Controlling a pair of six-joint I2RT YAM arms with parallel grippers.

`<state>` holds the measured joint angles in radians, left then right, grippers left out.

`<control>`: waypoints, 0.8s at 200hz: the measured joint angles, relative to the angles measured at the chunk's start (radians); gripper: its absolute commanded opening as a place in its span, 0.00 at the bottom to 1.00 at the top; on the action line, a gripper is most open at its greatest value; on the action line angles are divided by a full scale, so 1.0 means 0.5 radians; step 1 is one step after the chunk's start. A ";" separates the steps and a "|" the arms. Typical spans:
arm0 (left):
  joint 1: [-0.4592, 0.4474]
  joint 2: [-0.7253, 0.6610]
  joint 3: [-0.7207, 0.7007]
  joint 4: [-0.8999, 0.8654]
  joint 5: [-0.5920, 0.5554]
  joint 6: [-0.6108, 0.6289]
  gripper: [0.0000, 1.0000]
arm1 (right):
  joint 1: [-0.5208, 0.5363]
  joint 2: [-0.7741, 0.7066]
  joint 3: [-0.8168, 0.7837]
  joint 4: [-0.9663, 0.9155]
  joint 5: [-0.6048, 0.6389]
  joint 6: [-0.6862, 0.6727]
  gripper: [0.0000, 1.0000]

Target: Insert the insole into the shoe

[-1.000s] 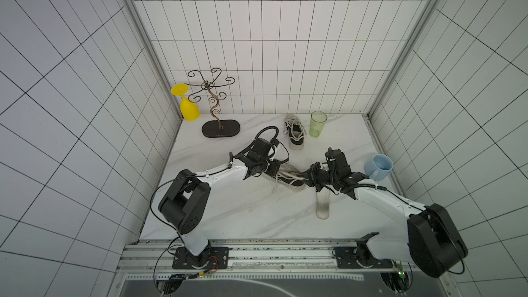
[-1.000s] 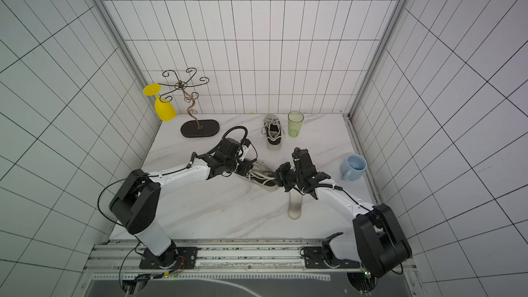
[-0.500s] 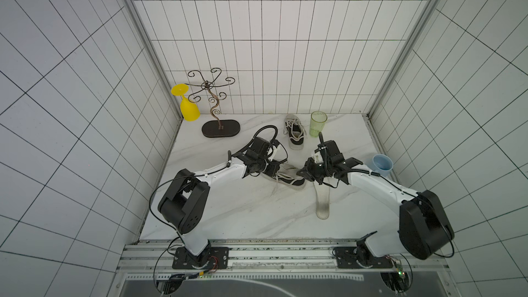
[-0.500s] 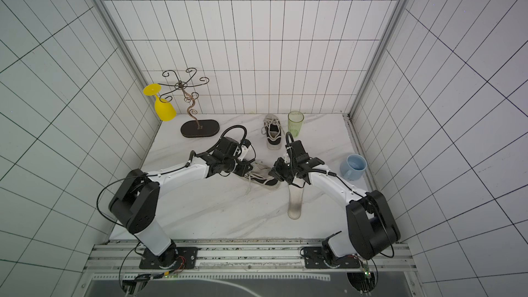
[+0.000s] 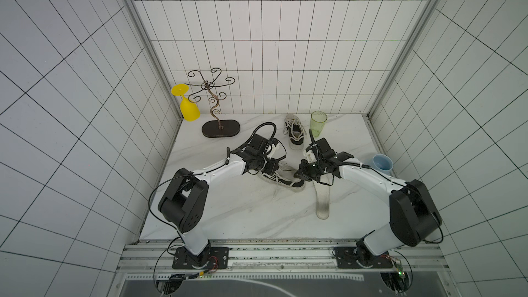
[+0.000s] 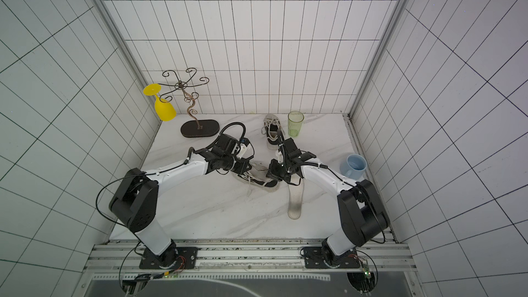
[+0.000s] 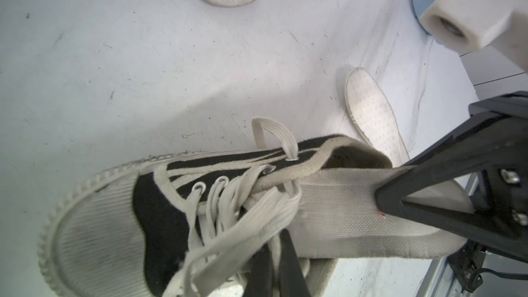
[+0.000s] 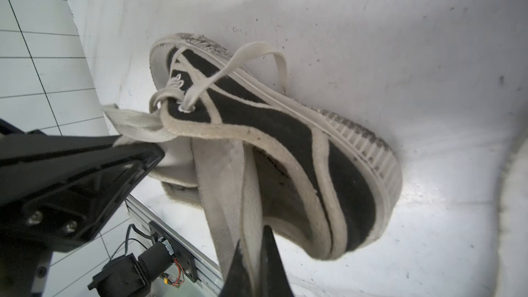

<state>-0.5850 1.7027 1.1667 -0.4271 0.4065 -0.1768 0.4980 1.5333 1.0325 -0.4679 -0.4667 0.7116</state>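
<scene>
Insole (image 8: 220,178) part-way in shoe (image 8: 285,127), right claw (image 8: 254,238) gripping it; left claw (image 7: 275,241) clamps shoe; wrist views only.

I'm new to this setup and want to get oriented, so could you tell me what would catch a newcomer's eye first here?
At the centre, the right fingers pinch an insole that sticks out of a black-and-white shoe, while the left fingers grip that shoe at its laces. A second insole lies flat beside it, and a yellow goblet hangs upside down on a wire stand at the back.
</scene>
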 measured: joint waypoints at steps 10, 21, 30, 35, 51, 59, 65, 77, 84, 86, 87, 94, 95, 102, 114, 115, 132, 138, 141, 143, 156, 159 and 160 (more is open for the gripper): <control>-0.001 0.000 0.014 -0.005 0.038 0.005 0.00 | 0.000 0.001 0.055 -0.092 0.041 -0.091 0.02; -0.003 0.000 0.026 -0.009 0.072 0.018 0.00 | 0.000 0.019 0.121 -0.182 0.094 -0.176 0.02; -0.007 0.002 0.038 -0.024 0.090 0.027 0.00 | 0.000 0.034 0.156 -0.222 0.126 -0.229 0.02; -0.011 0.002 0.044 -0.031 0.098 0.032 0.00 | 0.000 0.040 0.170 -0.237 0.139 -0.253 0.02; -0.012 0.011 0.062 -0.050 0.102 0.031 0.00 | 0.014 0.064 0.184 -0.249 0.160 -0.297 0.02; -0.012 0.025 0.078 -0.063 0.103 0.022 0.00 | 0.027 0.077 0.184 -0.250 0.185 -0.304 0.02; -0.012 0.035 0.087 -0.068 0.104 0.015 0.00 | 0.036 0.085 0.184 -0.246 0.199 -0.304 0.02; -0.010 0.053 0.090 -0.074 0.113 -0.009 0.00 | 0.069 0.088 0.182 -0.207 0.237 -0.301 0.02; -0.009 0.060 0.090 -0.077 0.121 -0.024 0.00 | 0.085 0.082 0.179 -0.155 0.250 -0.294 0.02; -0.008 0.063 0.090 -0.077 0.124 -0.034 0.00 | 0.089 0.081 0.178 -0.144 0.253 -0.295 0.02; -0.008 0.063 0.090 -0.077 0.124 -0.035 0.00 | 0.092 0.080 0.178 -0.134 0.257 -0.294 0.02; -0.008 0.069 0.090 -0.076 0.132 -0.047 0.00 | 0.102 0.076 0.173 -0.074 0.271 -0.290 0.02; -0.008 0.069 0.090 -0.076 0.132 -0.048 0.00 | 0.105 0.076 0.172 -0.061 0.274 -0.290 0.02; -0.008 0.071 0.090 -0.076 0.138 -0.053 0.00 | 0.111 0.069 0.161 -0.003 0.280 -0.289 0.02; -0.011 0.072 0.090 -0.073 0.160 -0.054 0.00 | 0.124 0.062 0.155 0.083 0.288 -0.289 0.02; -0.011 0.072 0.090 -0.073 0.161 -0.054 0.00 | 0.124 0.062 0.155 0.088 0.288 -0.289 0.02; -0.014 0.084 0.090 -0.069 0.176 -0.056 0.00 | 0.141 0.064 0.155 0.153 0.280 -0.307 0.02; -0.011 0.089 0.090 -0.065 0.182 -0.064 0.00 | 0.153 0.070 0.155 0.156 0.284 -0.320 0.01; -0.009 0.093 0.090 -0.063 0.186 -0.069 0.00 | 0.160 0.072 0.156 0.156 0.286 -0.323 0.01; -0.008 0.095 0.090 -0.061 0.188 -0.071 0.00 | 0.161 0.075 0.156 0.154 0.288 -0.329 0.01; 0.010 0.099 0.089 -0.045 0.202 -0.108 0.00 | 0.176 0.107 0.156 0.140 0.318 -0.362 0.01; 0.017 0.099 0.089 -0.043 0.204 -0.115 0.00 | 0.179 0.114 0.156 0.130 0.331 -0.368 0.01; 0.018 0.099 0.089 -0.043 0.205 -0.118 0.00 | 0.179 0.116 0.156 0.130 0.333 -0.369 0.01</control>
<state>-0.5758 1.7523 1.2110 -0.4484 0.5091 -0.2359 0.5877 1.5913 1.1103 -0.4030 -0.3000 0.5274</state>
